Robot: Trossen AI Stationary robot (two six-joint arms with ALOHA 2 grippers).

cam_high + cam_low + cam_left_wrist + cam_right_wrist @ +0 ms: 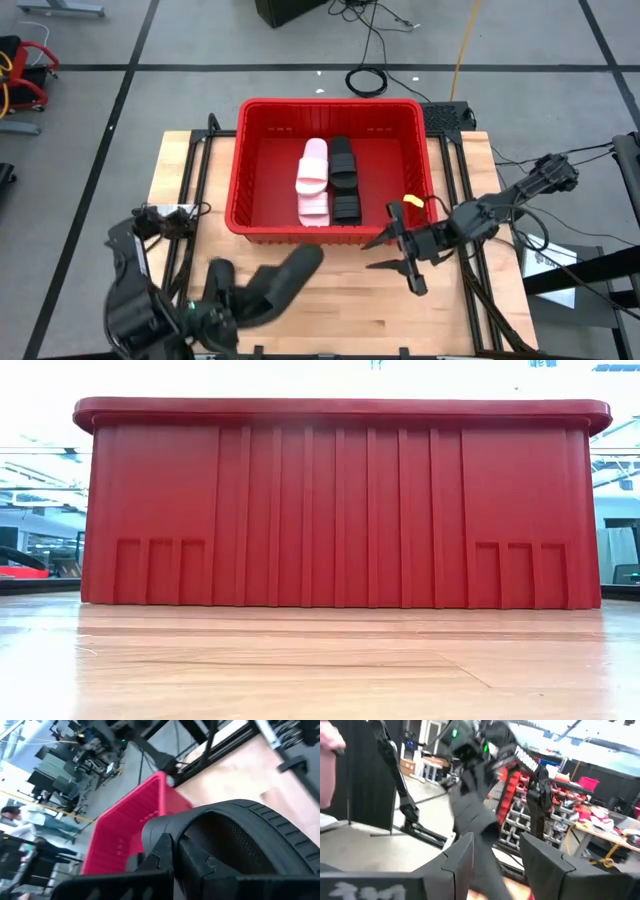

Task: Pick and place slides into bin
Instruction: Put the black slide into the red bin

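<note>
The red bin (245, 160) stands at the table's far middle; the low view shows only its near wall (340, 510). Inside lie pale pink slides (313, 182) and black slides (344, 180), side by side on the bin floor. My left gripper (232, 300), near the table's near left edge, is shut on a black slide (288, 278), which points toward the bin. The slide's ribbed strap fills the lower right of the left wrist view (240, 835). My right gripper (381, 253) is open and empty, in front of the bin's near right corner. My left gripper holds the black slide by the end nearest the gripper (170, 855); the strap arches just beyond the fingers. The fingers come level from the table's near left and lie along the slide. The slide juts out past the fingers, lifted clear of the table.
Bare wooden table top (330, 310) lies between the bin and the near edge. Black frame rails (200, 170) run along the table's left and right sides. Cables lie on the floor beyond the bin. A person shows far off in the left wrist view (30, 820).
</note>
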